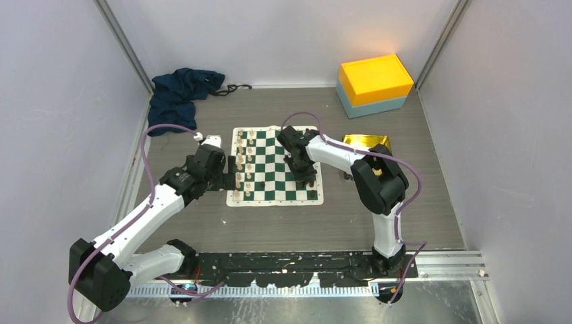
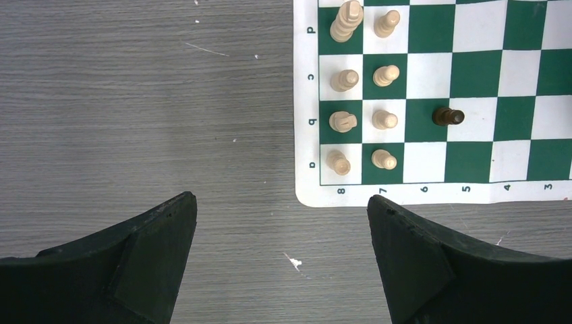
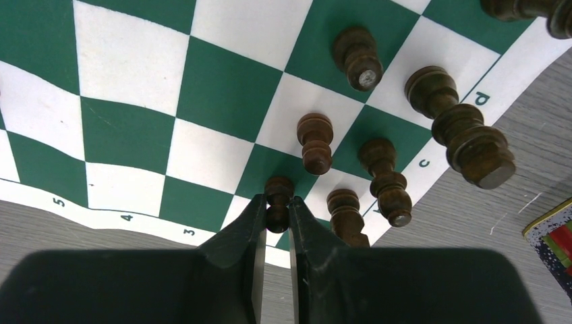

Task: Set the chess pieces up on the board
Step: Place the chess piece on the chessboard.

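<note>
The green and white board (image 1: 275, 165) lies mid-table. Cream pieces (image 1: 248, 162) stand in two columns along its left side, and also show in the left wrist view (image 2: 344, 121). Dark pieces (image 1: 311, 181) cluster at its right edge. One dark pawn (image 2: 447, 117) stands alone near the cream rows. My right gripper (image 3: 277, 204) is letting go of a dark pawn (image 3: 278, 199) at the board's near right corner, beside several standing dark pieces (image 3: 384, 172). My left gripper (image 2: 282, 216) is open and empty over bare table just off the board's left corner (image 2: 317, 196).
A gold tray (image 1: 367, 142) lies right of the board, partly behind the right arm. An orange and teal box (image 1: 374, 84) stands at the back right. A dark blue cloth (image 1: 181, 94) lies at the back left.
</note>
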{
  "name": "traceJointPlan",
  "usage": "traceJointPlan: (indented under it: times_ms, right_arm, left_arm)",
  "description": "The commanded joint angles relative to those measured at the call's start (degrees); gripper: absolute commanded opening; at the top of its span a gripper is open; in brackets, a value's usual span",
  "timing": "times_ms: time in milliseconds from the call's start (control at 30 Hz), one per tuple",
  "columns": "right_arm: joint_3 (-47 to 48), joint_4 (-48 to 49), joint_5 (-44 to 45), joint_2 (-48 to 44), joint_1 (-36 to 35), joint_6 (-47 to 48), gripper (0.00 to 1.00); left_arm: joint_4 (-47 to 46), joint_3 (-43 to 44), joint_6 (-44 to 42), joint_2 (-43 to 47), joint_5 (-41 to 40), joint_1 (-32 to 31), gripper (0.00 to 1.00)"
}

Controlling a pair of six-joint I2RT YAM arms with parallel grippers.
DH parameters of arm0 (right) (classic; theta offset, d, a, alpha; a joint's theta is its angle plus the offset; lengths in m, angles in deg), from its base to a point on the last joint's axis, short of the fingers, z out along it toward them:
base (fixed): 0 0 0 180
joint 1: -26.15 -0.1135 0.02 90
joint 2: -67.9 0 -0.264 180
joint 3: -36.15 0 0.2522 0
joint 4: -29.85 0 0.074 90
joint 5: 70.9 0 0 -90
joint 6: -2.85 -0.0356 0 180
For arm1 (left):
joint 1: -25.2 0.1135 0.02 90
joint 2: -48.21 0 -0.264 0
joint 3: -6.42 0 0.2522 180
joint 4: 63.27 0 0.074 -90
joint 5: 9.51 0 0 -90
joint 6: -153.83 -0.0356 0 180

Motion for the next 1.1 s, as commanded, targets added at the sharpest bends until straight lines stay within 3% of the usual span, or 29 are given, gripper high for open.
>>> traceJointPlan:
  times_ms: [0, 333, 1067]
  right_arm:
    - [0.11, 0.69, -0.33, -2.4, 0.24, -0.49, 0.23]
    - [1.31, 0.43, -0.29, -2.33, 0.27, 0.14, 0.37]
    - [12.11, -5.4, 2.71, -5.17, -1.45, 1.32, 0.39]
  left_arm:
    - [-2.11, 0.43, 0.5, -0.05, 0.38, 0.36, 0.98]
    - [-2.15, 0.66, 0.3, -0.13, 0.29, 0.4, 0.98]
    - [-2.31, 0.39, 0.23, 0.12, -0.11, 0.36, 0.98]
